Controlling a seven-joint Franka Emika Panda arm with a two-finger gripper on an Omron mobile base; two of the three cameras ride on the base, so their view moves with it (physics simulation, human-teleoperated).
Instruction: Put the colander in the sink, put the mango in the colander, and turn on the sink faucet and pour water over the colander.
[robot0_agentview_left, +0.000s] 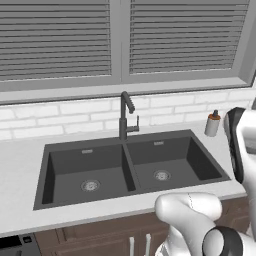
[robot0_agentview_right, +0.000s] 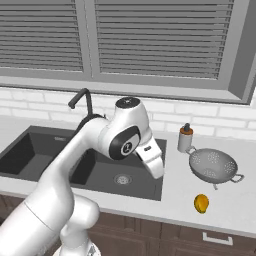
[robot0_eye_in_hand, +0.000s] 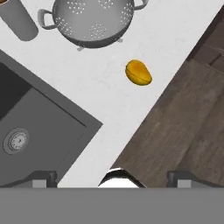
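The silver perforated colander (robot0_agentview_right: 212, 165) (robot0_eye_in_hand: 94, 17) stands upright on the white counter, right of the sink (robot0_agentview_left: 129, 165) (robot0_agentview_right: 30, 150) (robot0_eye_in_hand: 39, 118). The small orange-yellow mango (robot0_agentview_right: 201, 203) (robot0_eye_in_hand: 138, 72) lies on the counter in front of the colander, near the counter's edge. My gripper (robot0_eye_in_hand: 113, 179) is open and holds nothing. It hovers above the sink's right front corner and the counter edge, well short of the mango and colander. The dark gooseneck sink faucet (robot0_agentview_left: 123, 117) (robot0_agentview_right: 82, 97) stands behind the divider between the two basins. No water is running.
A beige soap bottle (robot0_agentview_left: 212, 124) (robot0_agentview_right: 185, 138) (robot0_eye_in_hand: 17, 17) stands by the wall, just left of the colander. A steel drain (robot0_eye_in_hand: 16, 141) sits in the right basin. Below the counter's front edge lie brown cabinets and wooden floor (robot0_eye_in_hand: 183, 109).
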